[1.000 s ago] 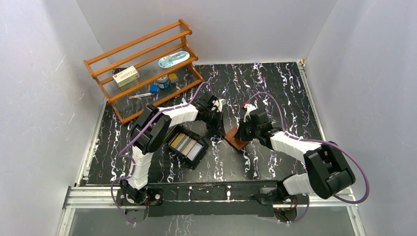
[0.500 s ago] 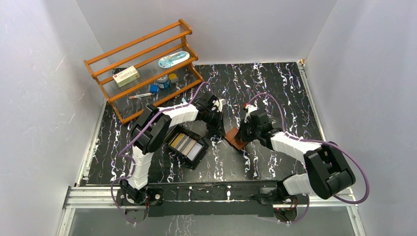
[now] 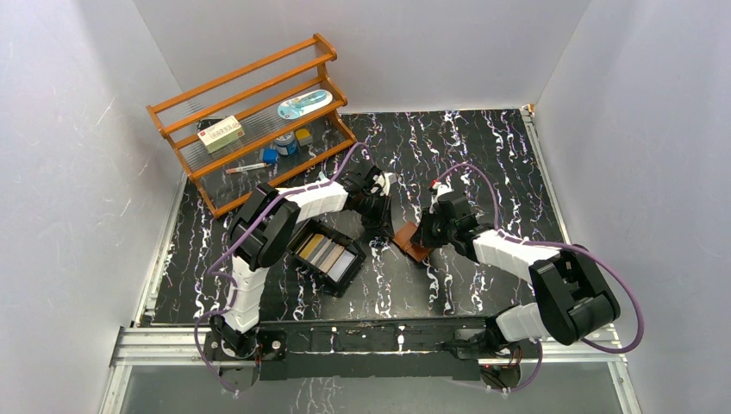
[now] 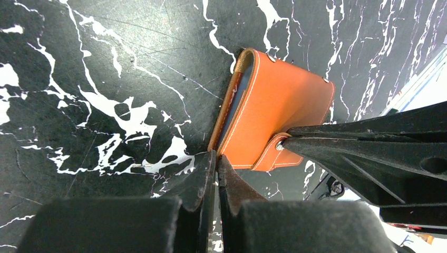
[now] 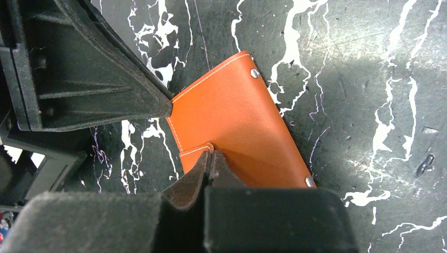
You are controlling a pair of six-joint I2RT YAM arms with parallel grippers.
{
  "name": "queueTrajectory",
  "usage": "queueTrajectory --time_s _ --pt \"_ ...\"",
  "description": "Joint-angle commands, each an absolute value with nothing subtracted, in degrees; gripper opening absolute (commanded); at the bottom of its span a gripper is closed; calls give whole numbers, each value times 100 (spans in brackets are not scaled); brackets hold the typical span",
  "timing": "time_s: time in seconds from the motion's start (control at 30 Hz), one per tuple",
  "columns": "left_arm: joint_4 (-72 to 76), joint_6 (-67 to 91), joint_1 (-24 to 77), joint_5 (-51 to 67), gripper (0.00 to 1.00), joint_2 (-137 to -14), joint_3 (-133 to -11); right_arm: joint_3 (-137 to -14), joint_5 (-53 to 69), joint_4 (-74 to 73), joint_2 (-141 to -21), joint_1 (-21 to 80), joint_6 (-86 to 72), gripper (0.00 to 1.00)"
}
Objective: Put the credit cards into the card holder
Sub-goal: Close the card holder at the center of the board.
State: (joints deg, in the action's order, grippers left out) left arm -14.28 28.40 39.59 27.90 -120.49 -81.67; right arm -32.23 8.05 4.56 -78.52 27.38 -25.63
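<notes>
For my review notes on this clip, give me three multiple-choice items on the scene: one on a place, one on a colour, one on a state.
1. Where do the cards lie?
A) in the black tray
B) on the rack
C) held in the air

2. What colour is the holder?
A) blue
B) white
C) orange-brown

3. How do the left end effector and the right end effector stand?
A) both wide open
B) both shut
C) one open, one shut

Key:
1 A, the top view shows the cards side by side in the tray.
2 C, both wrist views show orange-brown leather.
3 B, each wrist view shows its own fingers pressed together.
</notes>
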Motion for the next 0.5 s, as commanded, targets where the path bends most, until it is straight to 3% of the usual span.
queueTrajectory --time_s 0.0,0.47 --pt "-1973 2518 3876 2365 0 -12037 -8329 -3026 148 -50 -8217 2715 -2620 0" --pt "-2140 2348 3557 2526 0 -12036 -8587 -2695 -333 -3 -8176 3155 -3263 0"
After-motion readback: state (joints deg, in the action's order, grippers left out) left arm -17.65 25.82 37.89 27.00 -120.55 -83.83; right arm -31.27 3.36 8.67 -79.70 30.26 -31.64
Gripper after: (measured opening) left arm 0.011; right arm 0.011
